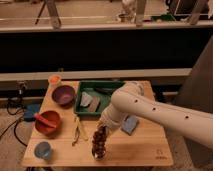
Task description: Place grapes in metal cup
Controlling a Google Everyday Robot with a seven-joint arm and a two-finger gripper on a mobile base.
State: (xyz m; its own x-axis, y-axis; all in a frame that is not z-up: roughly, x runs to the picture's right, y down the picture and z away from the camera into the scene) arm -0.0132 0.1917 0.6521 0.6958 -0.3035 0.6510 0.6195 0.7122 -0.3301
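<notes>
- The arm reaches in from the right, over the tabletop.
- A green tray sits at the back edge, with a purple bowl to its left.
- The claw hangs near the front edge, clenched on the grapes.

We see our thick white arm reach in from the near right, bend at its rounded elbow, and angle down toward the near centre. Its two-finger gripper points downward at the arm's lower end.
</notes>
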